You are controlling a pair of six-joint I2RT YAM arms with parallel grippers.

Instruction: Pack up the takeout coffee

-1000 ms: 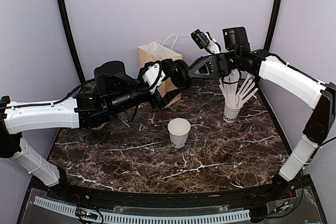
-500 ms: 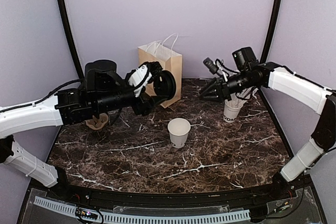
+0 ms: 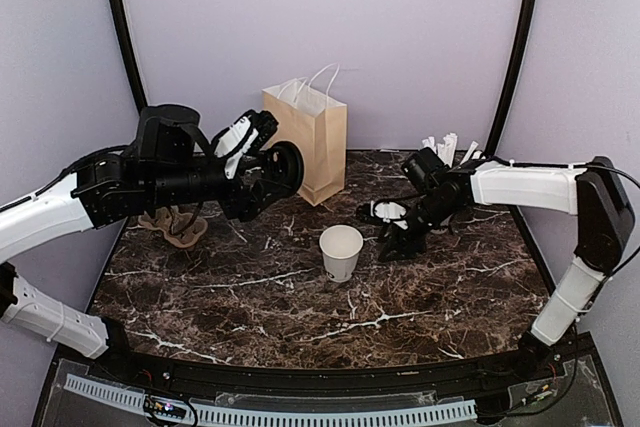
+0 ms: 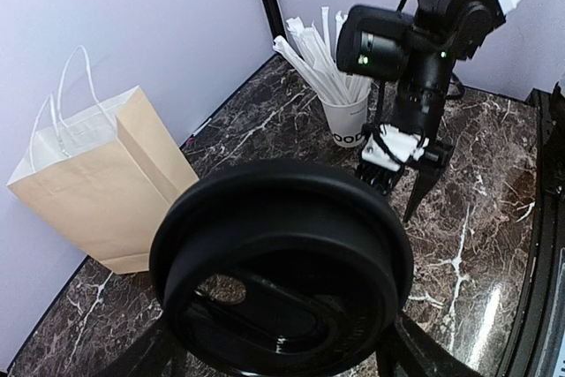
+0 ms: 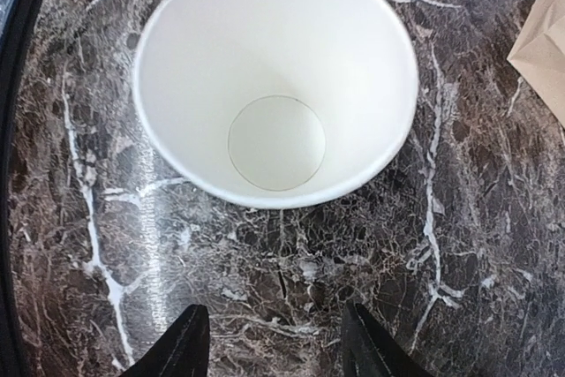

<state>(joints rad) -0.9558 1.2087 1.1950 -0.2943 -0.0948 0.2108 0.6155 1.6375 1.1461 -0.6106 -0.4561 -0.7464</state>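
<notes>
Lilac walls close round a dark marble table (image 3: 430, 292), at whose middle stands the small white paper cup (image 3: 341, 250), upright, uncovered and empty. Behind that cup, near the back wall, a tan paper bag (image 3: 312, 142) with white cord handles stands upright. Well to the cup's left lies a brown moulded cardboard piece (image 3: 175, 227). Behind and right of the cup is a second white cup holding wrapped straws (image 4: 346, 116). Left of the cup and above it, the left gripper (image 3: 278, 172) clamps the round black plastic lid (image 4: 282, 253), held on edge in the air. Just right of the cup the right gripper (image 5: 274, 328) sits low, fingers spread, grasping nothing.
</notes>
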